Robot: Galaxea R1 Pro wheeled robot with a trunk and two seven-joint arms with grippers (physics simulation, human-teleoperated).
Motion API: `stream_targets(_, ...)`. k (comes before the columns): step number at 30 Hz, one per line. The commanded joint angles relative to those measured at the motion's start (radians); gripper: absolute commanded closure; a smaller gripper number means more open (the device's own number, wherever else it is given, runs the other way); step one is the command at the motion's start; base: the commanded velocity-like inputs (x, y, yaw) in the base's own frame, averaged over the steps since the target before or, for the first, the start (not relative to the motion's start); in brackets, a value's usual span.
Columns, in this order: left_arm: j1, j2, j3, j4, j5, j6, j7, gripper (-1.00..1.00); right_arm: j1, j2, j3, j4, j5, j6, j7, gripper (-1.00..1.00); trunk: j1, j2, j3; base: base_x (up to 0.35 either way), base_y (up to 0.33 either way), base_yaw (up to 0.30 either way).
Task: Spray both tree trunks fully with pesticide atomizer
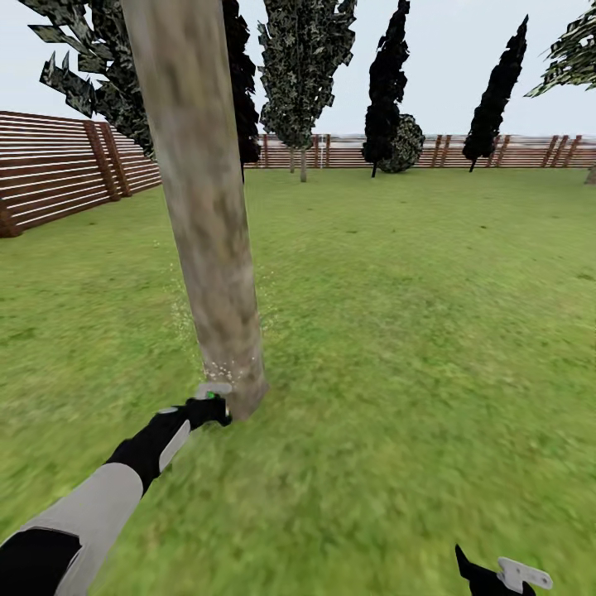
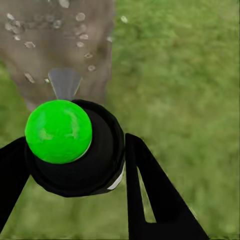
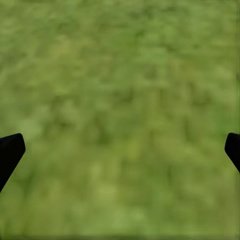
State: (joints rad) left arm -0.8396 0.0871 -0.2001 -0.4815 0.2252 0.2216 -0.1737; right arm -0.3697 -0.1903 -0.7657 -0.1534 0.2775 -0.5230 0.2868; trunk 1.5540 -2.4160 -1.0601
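Left pincer (image 2: 75,165) clamped on pesticide atomizer (image 2: 75,150), bottle body hidden; right pincer (image 3: 120,150) apart; tree trunk (image 1: 207,248) speckled.

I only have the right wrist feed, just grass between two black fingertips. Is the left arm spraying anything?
Observer: Yes. The left end effector holds the pesticide atomizer at the base of the near tree trunk.
Operator: Any pesticide landing?
Observer: White specks dot the bark ahead of the nozzle in the left wrist view, and a faint mist hangs around the trunk's lower part in the head view.
Operator: Where's my right arm relative to that?
Observer: The right end effector sits low over the grass, well off to the trunk's right, open and empty.
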Motion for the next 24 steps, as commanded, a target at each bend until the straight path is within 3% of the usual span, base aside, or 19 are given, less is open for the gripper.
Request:
stream_targets(1,-0.001,0.036,0.0,-0.003,0.0,0.01,-0.04,1.0,0.0,0.0,0.0,0.0,0.0,0.0,0.0,-1.0,0.0,0.0,0.0,0.0,0.0,0.0)
stream_targets(2,-0.012,0.066,0.0,-0.004,-0.01,0.035,-0.089,1.0,0.0,0.0,0.0,0.0,0.0,0.0,0.0,-1.0,0.0,0.0,0.0,0.0,0.0,0.0)
stream_targets(4,-0.056,0.092,0.0,-0.004,-0.047,0.183,-0.123,1.0,0.0,0.0,0.0,0.0,0.0,0.0,0.0,-1.0,0.0,0.0,0.0,0.0,0.0,0.0)
stream_targets(6,-0.087,0.086,-0.001,-0.03,-0.058,0.264,-0.13,1.0,0.0,0.0,0.0,0.0,0.0,0.0,0.0,-1.0,0.0,0.0,0.0,0.0,0.0,0.0)
stream_targets(9,-0.097,0.05,-0.002,-0.181,-0.059,0.45,-0.132,1.0,0.0,0.0,0.0,0.0,0.0,0.0,0.0,-1.0,0.0,0.0,0.0,0.0,0.0,0.0)
stream_targets(11,-0.098,0.062,-0.001,-0.201,-0.061,0.468,-0.132,1.0,0.0,-0.001,0.0,0.0,0.0,0.0,0.0,-1.0,0.0,0.0,0.0,0.0,0.0,0.0)
stream_targets(12,-0.098,0.083,0.0,-0.199,-0.063,0.471,-0.133,1.0,0.0,-0.001,0.0,0.0,0.0,0.0,0.0,-1.0,0.0,0.0,0.0,0.0,0.0,0.0)
stream_targets(13,-0.098,0.134,0.0,-0.196,-0.062,0.471,-0.133,1.0,0.0,0.0,0.0,0.001,0.0,0.0,-0.001,-1.0,0.0,0.0,0.0,0.0,0.0,0.0)
stream_targets(15,-0.098,0.169,0.0,-0.194,-0.061,0.472,-0.142,1.0,0.0,-0.001,0.0,0.001,0.0,0.0,0.0,-1.0,0.0,0.0,0.0,0.0,0.0,0.0)
stream_targets(16,-0.098,0.169,-0.003,-0.195,-0.061,0.472,-0.153,1.0,0.0,0.0,0.0,0.001,0.0,0.0,0.0,-1.0,0.0,0.0,0.0,0.0,0.0,0.0)
stream_targets(17,-0.098,0.147,-0.029,-0.204,-0.06,0.477,-0.163,1.0,0.0,-0.001,0.0,0.0,0.0,0.0,0.0,-1.0,0.0,0.0,0.0,0.0,0.0,0.0)
stream_targets(18,-0.098,0.1,-0.078,-0.208,-0.06,0.511,-0.166,1.0,0.0,-0.001,-0.001,0.0,0.0,0.0,0.0,-1.0,0.0,0.0,0.0,0.0,0.0,0.0)
stream_targets(19,-0.097,0.079,-0.093,-0.213,-0.06,0.521,-0.166,1.0,0.0,-0.001,-0.001,0.0,0.0,0.0,0.0,-1.0,0.0,0.0,0.0,0.0,0.0,0.0)
stream_targets(20,-0.097,0.075,-0.097,-0.215,-0.058,0.527,-0.167,1.0,0.0,-0.001,-0.001,0.0,0.0,0.0,0.0,-1.0,0.0,0.0,0.0,0.0,0.0,0.0)
stream_targets(21,-0.097,0.077,-0.097,-0.215,-0.056,0.528,-0.167,1.0,0.0,-0.001,-0.001,0.0,0.0,0.0,-0.001,-1.0,0.0,0.0,0.0,0.0,0.0,0.0)
stream_targets(24,-0.095,0.141,-0.094,-0.215,-0.052,0.53,-0.168,1.0,0.0,-0.001,-0.001,0.0,0.0,0.0,-0.001,-1.0,0.0,0.0,0.0,0.0,0.0,0.0)
